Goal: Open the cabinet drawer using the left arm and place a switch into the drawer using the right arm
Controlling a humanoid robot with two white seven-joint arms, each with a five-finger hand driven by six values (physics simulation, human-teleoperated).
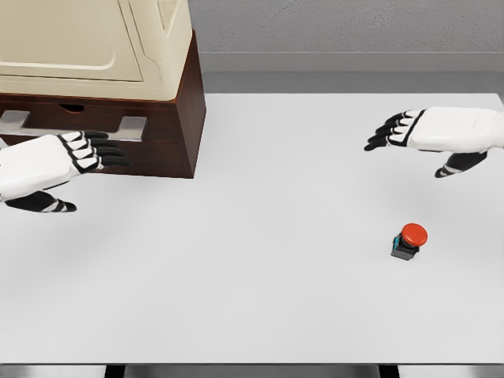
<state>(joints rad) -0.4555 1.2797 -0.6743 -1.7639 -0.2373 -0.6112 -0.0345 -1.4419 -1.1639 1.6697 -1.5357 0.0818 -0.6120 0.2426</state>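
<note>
Sim test bench, not a real room. Everything's rendered: flat lighting, clean textures. Plain white counter [260,307] fills most of the view, sitting on a dark frame visible at its near edge. Bare grey wall [346,24] with a lighter baseboard strip behind the far edge. Only furniture is a dark-wood cabinet [177,118] at the counter's far-left corner, with a cream upper body and metal drawer handles. No clutter, no household or shop fittings. Reads as a stripped-down robot manipulation lab setup.
</note>
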